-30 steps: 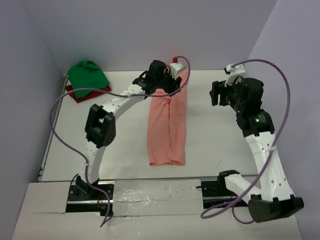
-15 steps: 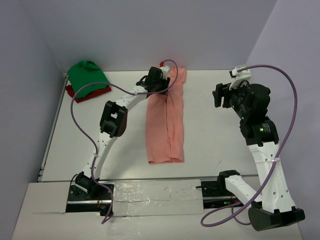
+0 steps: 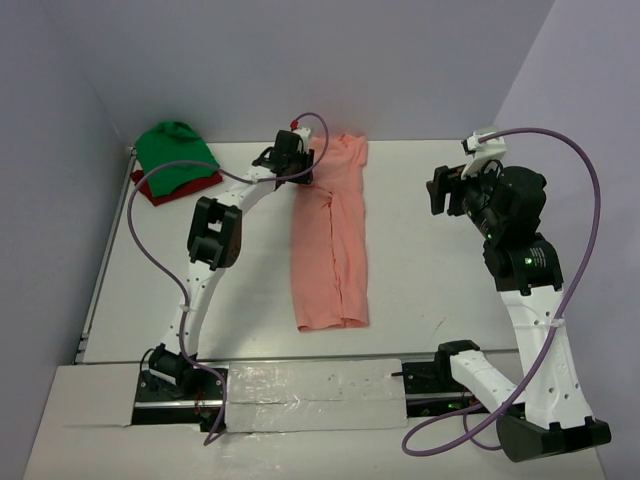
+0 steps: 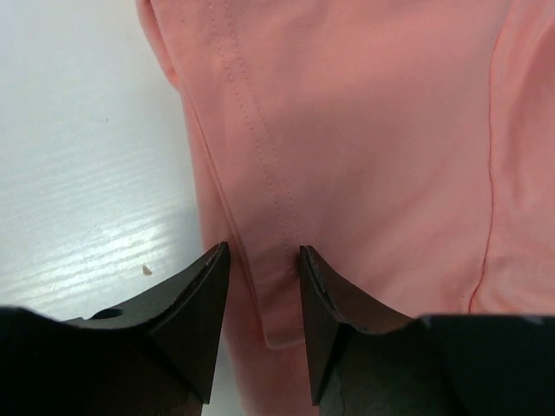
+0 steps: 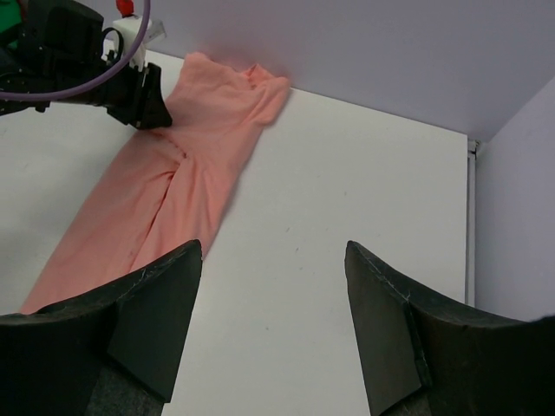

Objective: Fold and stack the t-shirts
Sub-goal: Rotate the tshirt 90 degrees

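The salmon-pink t-shirt (image 3: 335, 240) lies flat as a long narrow strip down the middle of the table, and also shows in the left wrist view (image 4: 364, 130) and the right wrist view (image 5: 191, 165). My left gripper (image 3: 303, 172) is low at the strip's far left edge. Its jaws (image 4: 264, 253) stand slightly apart over a stitched hem, not pinching it. My right gripper (image 3: 441, 190) is raised to the right of the shirt, wide open and empty (image 5: 273, 251). The bright green t-shirt (image 3: 175, 150) lies on the dark red one (image 3: 152, 190) at the far left corner.
The white table (image 3: 430, 280) has walls along its back and right sides (image 5: 364, 43). The left arm's purple cable (image 3: 150, 200) loops over the left part of the table. Both arm bases sit at the near edge.
My left gripper has moved left, from over the shirt's far end to its left edge, and the far end of the shirt now lies uncovered. My right arm has barely shifted.
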`<move>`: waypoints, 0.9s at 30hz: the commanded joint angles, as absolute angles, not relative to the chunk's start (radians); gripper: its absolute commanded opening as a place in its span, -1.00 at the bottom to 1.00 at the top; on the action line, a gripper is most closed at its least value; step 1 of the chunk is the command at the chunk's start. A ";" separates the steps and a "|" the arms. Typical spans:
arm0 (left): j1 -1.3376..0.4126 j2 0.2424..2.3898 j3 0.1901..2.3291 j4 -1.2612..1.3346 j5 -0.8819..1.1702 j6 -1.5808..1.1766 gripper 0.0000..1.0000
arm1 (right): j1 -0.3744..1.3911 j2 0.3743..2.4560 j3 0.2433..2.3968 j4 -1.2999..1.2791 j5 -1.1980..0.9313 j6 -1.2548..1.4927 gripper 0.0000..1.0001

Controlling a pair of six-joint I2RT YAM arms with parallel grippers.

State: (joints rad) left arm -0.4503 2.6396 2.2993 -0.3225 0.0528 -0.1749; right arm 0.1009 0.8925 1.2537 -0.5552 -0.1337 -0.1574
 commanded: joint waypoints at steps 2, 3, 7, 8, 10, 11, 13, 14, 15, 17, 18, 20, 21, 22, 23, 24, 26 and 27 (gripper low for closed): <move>-0.449 2.612 2.288 -0.399 0.058 -0.190 -0.06 | 0.094 0.890 1.298 -0.557 -0.147 -0.152 0.47; -0.448 2.626 2.310 -0.423 0.058 -0.190 -0.06 | 0.094 0.890 1.301 -0.564 -0.147 -0.155 0.47; -0.440 2.585 2.229 -0.422 0.009 -0.183 -0.10 | 0.094 0.881 1.310 -0.578 -0.132 -0.160 0.47; -0.437 2.570 2.173 -0.410 0.006 -0.180 -0.09 | 0.095 0.882 1.312 -0.583 -0.132 -0.158 0.47; -0.425 2.545 2.149 -0.416 -0.030 -0.178 -0.10 | 0.094 0.884 1.312 -0.589 -0.140 -0.156 0.47; -0.411 2.542 2.146 -0.426 -0.037 -0.179 -0.10 | 0.094 0.884 1.312 -0.592 -0.141 -0.155 0.47; -0.391 2.537 2.141 -0.443 -0.046 -0.181 -0.11 | 0.095 0.890 1.305 -0.594 -0.155 -0.155 0.47; -0.373 2.528 2.135 -0.443 -0.049 -0.186 -0.11 | 0.094 0.899 1.301 -0.597 -0.161 -0.150 0.47; -0.362 2.523 2.128 -0.442 -0.046 -0.187 -0.12 | 0.095 0.899 1.301 -0.597 -0.161 -0.150 0.47; -0.345 2.513 2.106 -0.434 -0.038 -0.177 -0.11 | 0.094 0.911 1.290 -0.595 -0.169 -0.153 0.47; -0.344 2.496 2.092 -0.419 -0.043 -0.169 -0.09 | 0.095 0.916 1.275 -0.591 -0.170 -0.153 0.47; -0.344 2.470 2.037 -0.355 -0.015 -0.155 -0.01 | 0.094 0.933 1.259 -0.578 -0.182 -0.156 0.47; -0.347 2.436 2.017 -0.332 -0.009 -0.153 0.09 | 0.094 0.939 1.250 -0.572 -0.189 -0.158 0.47; -0.356 2.419 1.985 -0.312 0.008 -0.150 0.15 | 0.094 0.959 1.235 -0.566 -0.196 -0.163 0.47; -0.362 2.398 1.967 -0.269 0.032 -0.140 0.21 | 0.095 0.972 1.232 -0.560 -0.205 -0.166 0.47; -0.370 2.360 1.957 -0.258 0.037 -0.138 0.28 | 0.097 0.997 1.217 -0.552 -0.212 -0.167 0.47; -0.394 2.317 1.936 -0.238 0.081 -0.121 0.33 | 0.098 1.020 1.201 -0.540 -0.228 -0.179 0.47; -0.403 2.268 1.916 -0.220 0.096 -0.118 0.37 | 0.106 1.044 1.189 -0.535 -0.229 -0.183 0.47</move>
State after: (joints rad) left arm -0.3553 2.4058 1.9430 -0.2836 0.0288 -0.1474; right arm 0.1001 1.0039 1.2160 -0.5804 -0.1997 -0.1616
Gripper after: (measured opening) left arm 0.672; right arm 0.737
